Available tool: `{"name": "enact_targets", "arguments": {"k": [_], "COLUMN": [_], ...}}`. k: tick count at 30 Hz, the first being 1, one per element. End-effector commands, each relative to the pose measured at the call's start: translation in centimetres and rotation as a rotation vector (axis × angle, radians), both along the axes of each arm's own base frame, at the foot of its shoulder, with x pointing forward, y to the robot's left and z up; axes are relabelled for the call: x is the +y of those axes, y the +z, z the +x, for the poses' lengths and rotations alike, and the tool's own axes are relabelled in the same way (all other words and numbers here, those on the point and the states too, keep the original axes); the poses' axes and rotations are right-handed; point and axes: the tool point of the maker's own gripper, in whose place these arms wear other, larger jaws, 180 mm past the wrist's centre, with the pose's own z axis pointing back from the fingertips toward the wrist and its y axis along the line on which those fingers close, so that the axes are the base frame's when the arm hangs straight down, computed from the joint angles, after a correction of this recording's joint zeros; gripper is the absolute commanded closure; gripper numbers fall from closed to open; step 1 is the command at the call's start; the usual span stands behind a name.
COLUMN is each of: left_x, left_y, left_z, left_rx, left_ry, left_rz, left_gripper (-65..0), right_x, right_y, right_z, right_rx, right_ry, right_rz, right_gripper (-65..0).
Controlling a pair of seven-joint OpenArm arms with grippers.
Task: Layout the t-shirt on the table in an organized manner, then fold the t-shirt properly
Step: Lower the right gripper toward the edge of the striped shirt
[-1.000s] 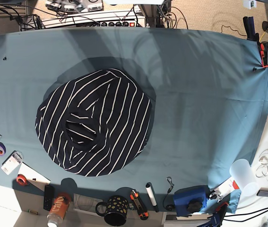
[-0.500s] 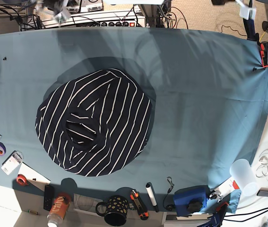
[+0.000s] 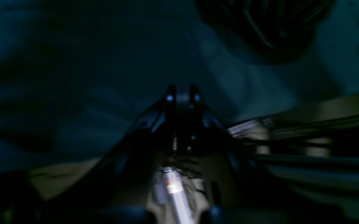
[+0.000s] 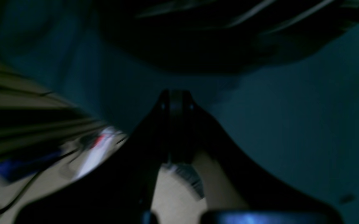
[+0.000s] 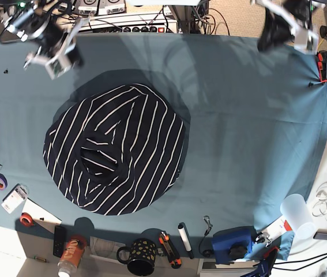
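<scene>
Your t-shirt [image 5: 154, 144] lay bunched, spreading and folding both undone, with both grippers closed and empty.

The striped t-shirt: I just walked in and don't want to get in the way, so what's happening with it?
Nobody is handling it yet. The t-shirt lies bunched in a rounded heap on the blue table, neither laid out nor folded. The robot's right gripper and left gripper are both shut and hold nothing, over the table's far side in the base view, the right one nearer the shirt. The job is to spread it out, then fold it.
</scene>
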Motion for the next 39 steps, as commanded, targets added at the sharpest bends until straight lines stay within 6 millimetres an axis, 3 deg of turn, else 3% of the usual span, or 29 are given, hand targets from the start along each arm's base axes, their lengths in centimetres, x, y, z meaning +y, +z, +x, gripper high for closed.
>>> {"name": "enact_targets", "arguments": {"k": [1,8,13,15,19,22,27,33,39], "left_x": [0.1,1.2,1.8,2.3,3.4,3.5,3.5,3.5,3.6], "left_y": [1.1,4.6,4.4,4.1,3.9,3.7,3.7,3.7,3.6], "left_z": [0.9,5.1,5.8,5.9,6.1,6.0,6.1,6.1,6.1], "left_rx": [-0.063,-0.316,-0.321,-0.310,-0.293,-0.287,-0.291,-0.289,-0.286], "left_ry": [0.000,0.046,0.047,0.068,0.128,0.123,0.124,0.124,0.123], "left_rz": [0.011,0.074,0.148,0.169,0.189,0.210,0.209,0.210,0.214], "left_gripper": [0.0,0.0,0.0,-7.9,-26.7,-34.0,-34.8,-34.8,-34.8], "right_x": [0.1,-1.3,-1.2,-1.0,-1.0,-0.7,1.8,2.8,2.6], "right_y": [1.2,3.9,4.8,4.9,4.9,5.4,7.3,2.3,0.5], "right_z": [1.0,4.8,5.7,5.8,5.8,6.5,9.3,13.6,16.4], "right_rx": [-0.062,-0.245,-0.288,-0.299,-0.300,-0.323,-0.412,-0.314,-0.265], "right_ry": [0.018,0.022,0.024,0.030,0.030,0.034,0.086,0.108,0.031], "right_rz": [-0.009,-0.134,-0.130,-0.123,-0.123,-0.118,-0.075,-0.038,-0.086], "right_gripper": [0.0,0.0,0.0,0.0,-23.9,-24.5,-24.5,-24.5,-24.5]}}
